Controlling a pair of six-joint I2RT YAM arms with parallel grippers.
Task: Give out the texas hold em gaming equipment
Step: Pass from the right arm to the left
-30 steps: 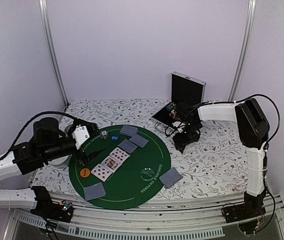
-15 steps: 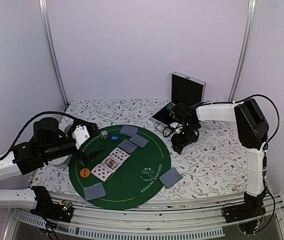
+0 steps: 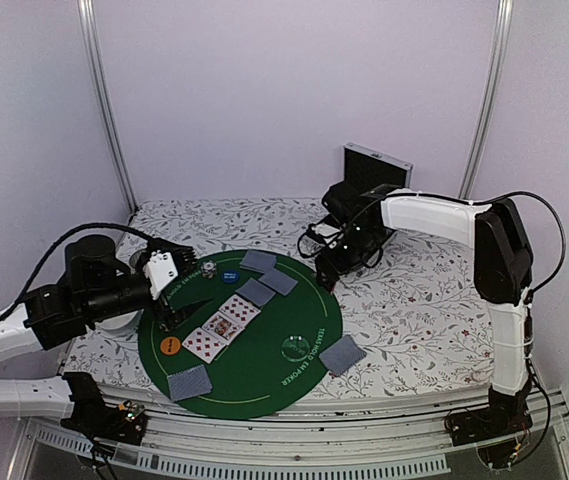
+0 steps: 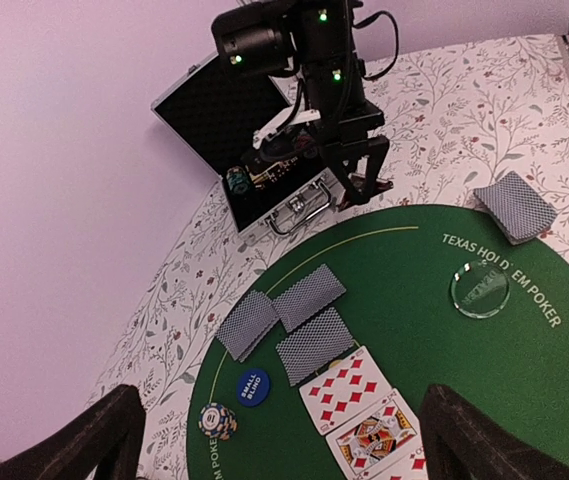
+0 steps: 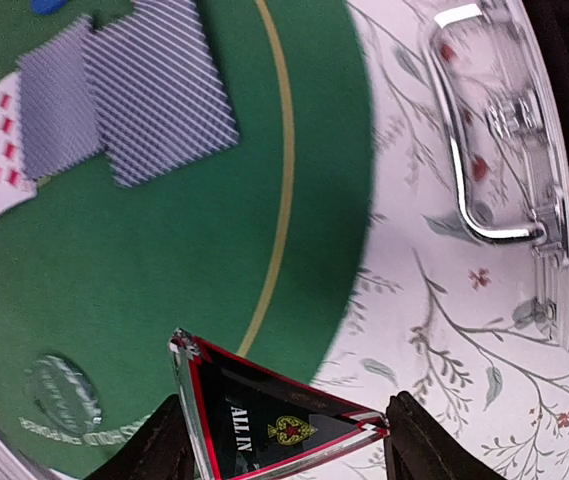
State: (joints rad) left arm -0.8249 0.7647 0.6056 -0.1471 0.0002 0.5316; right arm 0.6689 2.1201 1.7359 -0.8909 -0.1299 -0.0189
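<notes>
- Hovering at the left edge of the green mat (image 3: pixel 264 385), your left gripper (image 3: pixel 169 290) stands with jaws spread wide, holding nothing.
- Face-up cards (image 3: pixel 222 330) and a blue disc (image 3: pixel 229 276) lie mid-felt.
- Your right gripper (image 3: pixel 327 270) is clamped on the red-edged triangle (image 5: pixel 269 420) above the mat's far right rim, beside the open case (image 4: pixel 264 190).
- The triangle's long edge spans finger to finger, with "ALL IN" facing the wrist camera and its left corner over the felt.
- Step in hand: carrying the triangle in. Next you need to pass it to your left gripper and release.
</notes>
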